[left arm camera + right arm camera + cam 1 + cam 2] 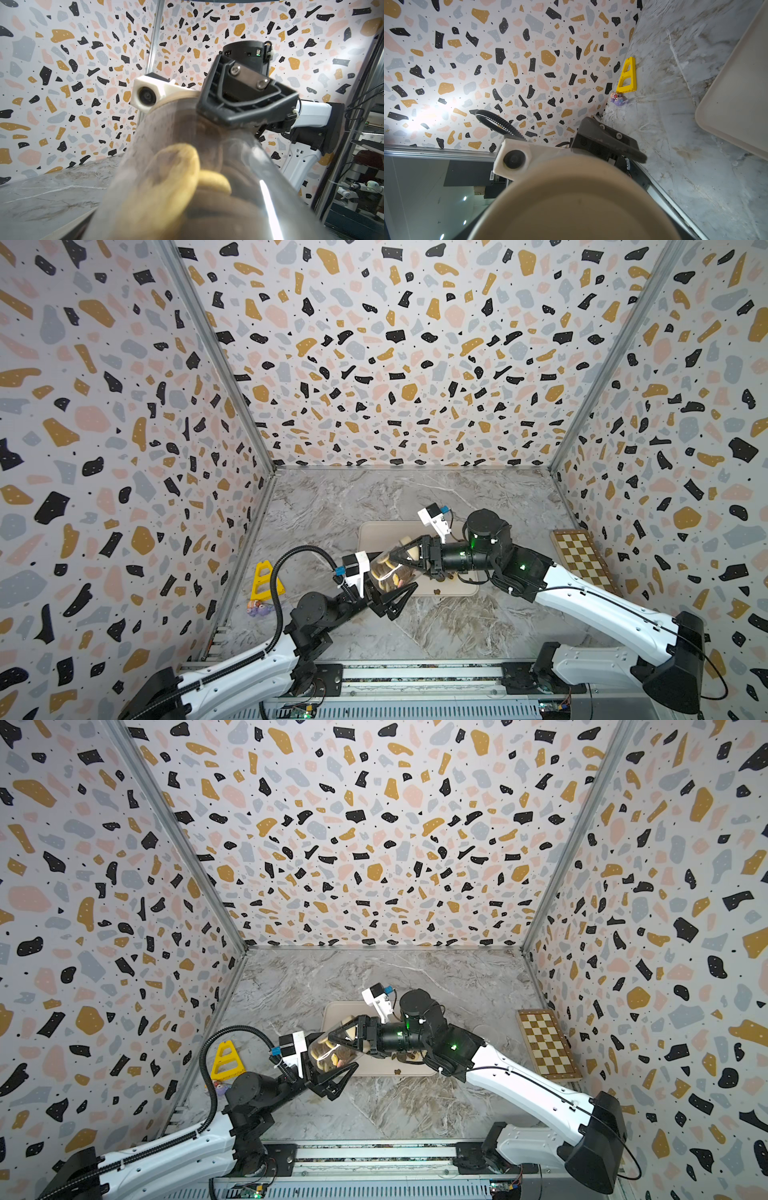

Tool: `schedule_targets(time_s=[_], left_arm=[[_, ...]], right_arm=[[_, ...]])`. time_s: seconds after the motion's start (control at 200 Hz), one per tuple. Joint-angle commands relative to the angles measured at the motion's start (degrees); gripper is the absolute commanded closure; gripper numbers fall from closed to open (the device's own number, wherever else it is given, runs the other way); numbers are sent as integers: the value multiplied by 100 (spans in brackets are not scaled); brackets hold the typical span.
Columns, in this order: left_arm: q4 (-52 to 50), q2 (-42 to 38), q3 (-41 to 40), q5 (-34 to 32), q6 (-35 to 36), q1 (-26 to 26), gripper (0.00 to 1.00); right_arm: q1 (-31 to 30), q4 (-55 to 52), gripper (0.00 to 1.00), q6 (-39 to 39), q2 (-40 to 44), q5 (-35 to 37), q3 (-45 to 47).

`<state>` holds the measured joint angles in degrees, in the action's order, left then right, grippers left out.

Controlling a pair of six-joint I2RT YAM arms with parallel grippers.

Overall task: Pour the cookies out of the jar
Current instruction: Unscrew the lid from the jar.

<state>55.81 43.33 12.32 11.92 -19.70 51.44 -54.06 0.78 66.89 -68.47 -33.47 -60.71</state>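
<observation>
A clear jar (384,572) hangs tilted over the near left corner of a beige tray (374,531), with its beige lid (571,197) on. The cookies (382,568) lie piled inside; in the left wrist view they show golden and brown (176,178) through the wall. My right gripper (405,551) is shut on the lid end, and one of its fingers (239,99) lies along it. My left gripper (392,572) stands open, with its fingers spread wide on either side of the jar's base end. A loose cookie (436,591) lies on the tray.
A folded chessboard (582,562) lies by the right wall. A yellow triangular frame (264,580) and a small purple toy (257,609) sit by the left wall. Terrazzo-patterned walls close in three sides, and the arms' rail runs along the front edge.
</observation>
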Motion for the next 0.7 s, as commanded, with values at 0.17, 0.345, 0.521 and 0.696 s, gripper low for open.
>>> schedule_targets(time_s=[0.17,0.345,0.521,0.696], left_arm=[[209,-412,158,-169,147,-20,1],[-157,-928,51,-372,195,-15,1],[21,-677,69,-182,130,-13,1],[187,-336,116,-23,-13,-12,1]], right_arm=[[-101,495,54,36,282,-170,-54],[49,427,54,43,448,-181,2],[27,585,54,83,416,-259,-44],[26,563,54,65,382,-247,-186]])
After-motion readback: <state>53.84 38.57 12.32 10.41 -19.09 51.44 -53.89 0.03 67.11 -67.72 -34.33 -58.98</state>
